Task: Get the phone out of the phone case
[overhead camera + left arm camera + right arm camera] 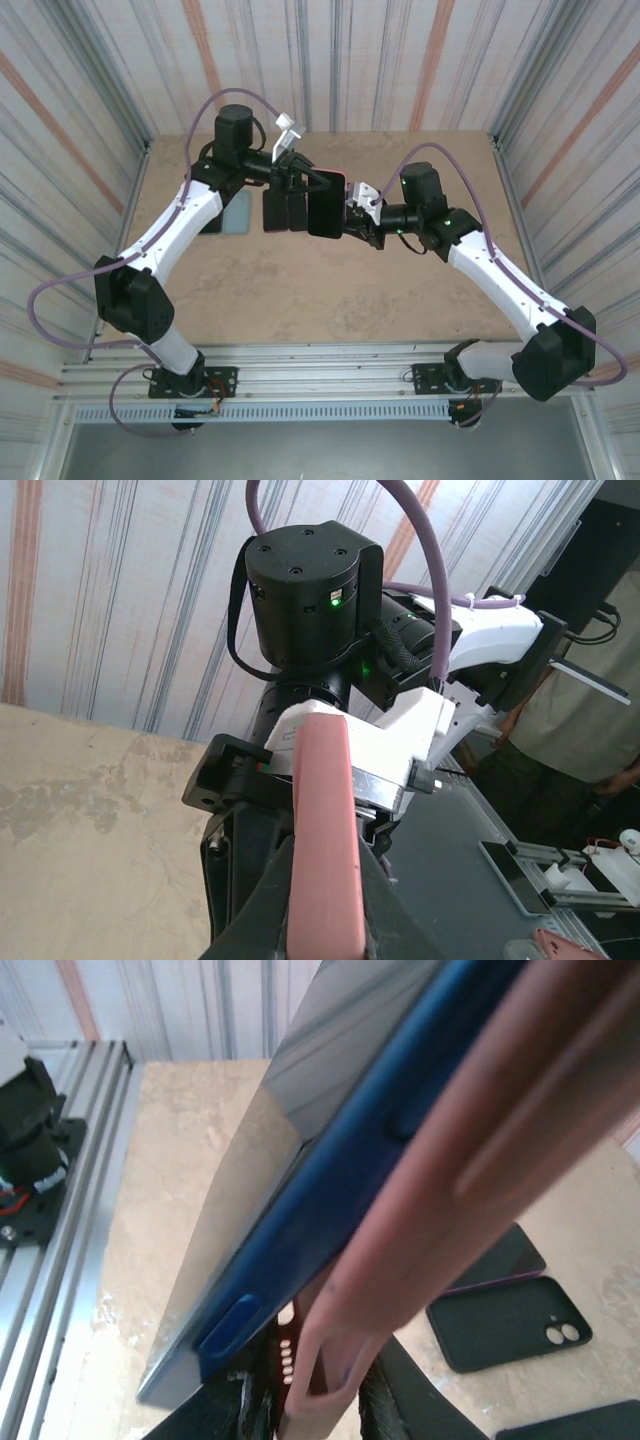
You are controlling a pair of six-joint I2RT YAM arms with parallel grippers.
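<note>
Right wrist view gives me the nearest look. The phone (320, 1210), blue-sided with a glass face, is held up in the air over the middle of the desk (190, 1150). The pink case (480, 1130) stands off its blue edge along the long side I can see.

I judge the phone light, rigid and slick on the glass, and a drop from here could crack it. The case looks soft and rubbery, so it should peel away if a corner is bent back. I would take the phone by its bare blue edges, never across the screen, and let the case flex around it.

The right end effector (305, 1410), the nearer of the two, brackets the lower end of the pair with its jaws partly apart. I cannot tell whether they pinch it or only stand beside it. Farther out, the left end effector (325, 925) is closed tight on the case's pink rim. Beyond and beneath, two dark cases (510, 1325) lie flat on the desk, well apart from the work.
</note>
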